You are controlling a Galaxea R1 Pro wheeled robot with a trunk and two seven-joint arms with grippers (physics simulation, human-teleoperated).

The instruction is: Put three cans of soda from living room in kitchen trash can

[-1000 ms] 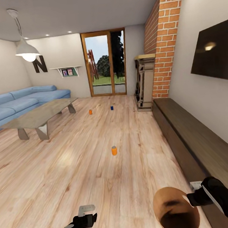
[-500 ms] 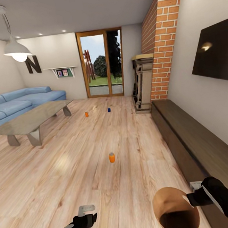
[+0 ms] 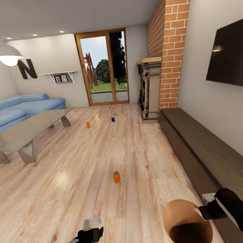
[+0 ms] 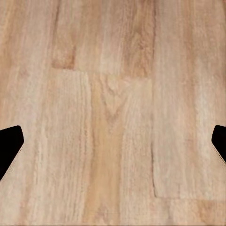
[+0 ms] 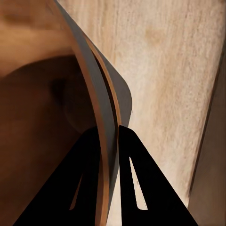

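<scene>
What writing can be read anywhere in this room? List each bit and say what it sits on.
"N": a big dark letter mounted on the far wall, beside the hanging lamp.
The small pictures on the wall shelf: too small and blurred to read.
The soda cans on the floor, such as the nearest orange one: no label legible.

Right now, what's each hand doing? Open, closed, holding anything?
Left hand: open, empty, over bare floor.
Right hand: closed on the bin rim, carrying it.
</scene>
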